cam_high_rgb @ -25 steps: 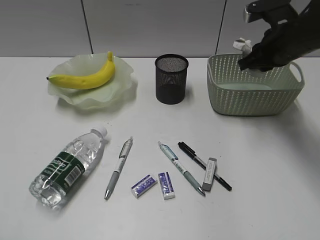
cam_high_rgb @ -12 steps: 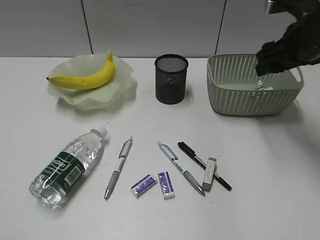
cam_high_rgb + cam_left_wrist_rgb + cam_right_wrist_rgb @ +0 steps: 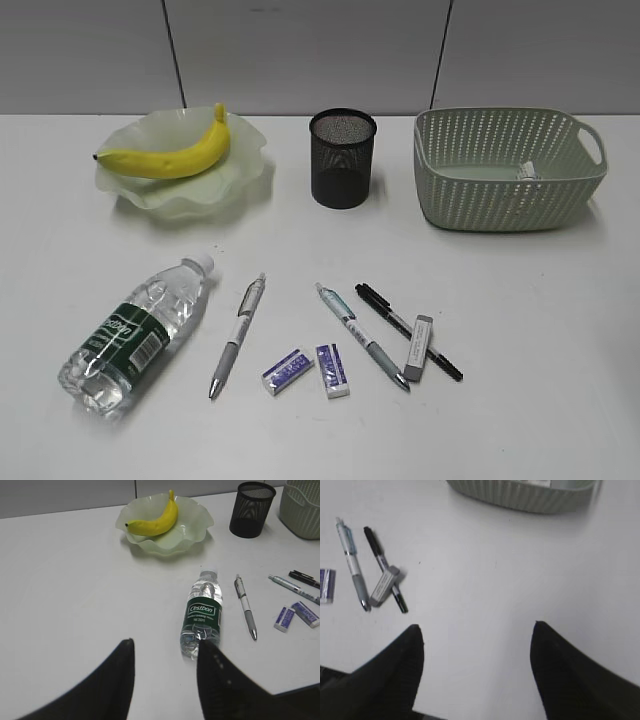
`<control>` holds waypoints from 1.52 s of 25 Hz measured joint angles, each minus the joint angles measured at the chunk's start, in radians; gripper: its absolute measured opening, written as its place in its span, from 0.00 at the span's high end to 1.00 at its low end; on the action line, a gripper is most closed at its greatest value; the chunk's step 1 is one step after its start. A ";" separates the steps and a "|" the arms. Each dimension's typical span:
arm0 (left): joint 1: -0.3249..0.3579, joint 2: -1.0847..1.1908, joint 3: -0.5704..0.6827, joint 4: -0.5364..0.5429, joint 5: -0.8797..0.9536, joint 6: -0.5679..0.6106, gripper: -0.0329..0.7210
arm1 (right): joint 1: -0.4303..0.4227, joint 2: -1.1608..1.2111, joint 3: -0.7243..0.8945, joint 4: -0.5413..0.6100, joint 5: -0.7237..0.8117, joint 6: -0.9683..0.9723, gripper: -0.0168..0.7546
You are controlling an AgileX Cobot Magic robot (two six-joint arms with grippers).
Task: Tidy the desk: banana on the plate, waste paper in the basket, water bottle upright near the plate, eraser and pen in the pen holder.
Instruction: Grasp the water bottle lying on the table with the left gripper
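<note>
Banana sits on the plate and paper in the basket, both grippers gape empty, while bottle lies flat and pens, erasers await the holder.

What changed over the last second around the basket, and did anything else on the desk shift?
The right gripper let go of the waste paper, which now lies inside the basket. The arm then pulled back out of the exterior view, and the gripper is open over bare desk. The banana on the plate, water bottle, pen holder, pens and erasers stayed put.
</note>
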 joint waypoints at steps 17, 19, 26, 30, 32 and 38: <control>0.000 0.002 0.000 -0.003 -0.001 0.000 0.55 | 0.000 -0.992 0.448 0.001 0.123 -0.002 0.31; 0.000 0.019 0.000 -0.011 -0.004 0.000 0.55 | 0.000 -1.052 0.450 0.002 0.123 -0.002 0.31; 0.000 0.320 -0.028 -0.101 -0.201 0.050 0.55 | 0.000 -1.129 0.453 0.003 0.122 -0.002 0.31; 0.000 0.642 -0.043 -0.209 -0.340 0.148 0.53 | 0.000 -1.130 0.453 0.003 0.122 -0.002 0.31; -0.002 0.860 -0.078 -0.245 -0.372 0.192 0.48 | 0.000 -1.130 0.453 0.003 0.122 -0.002 0.31; -0.065 1.338 -0.272 -0.257 -0.383 0.219 0.25 | 0.000 -1.130 0.453 0.003 0.122 -0.002 0.31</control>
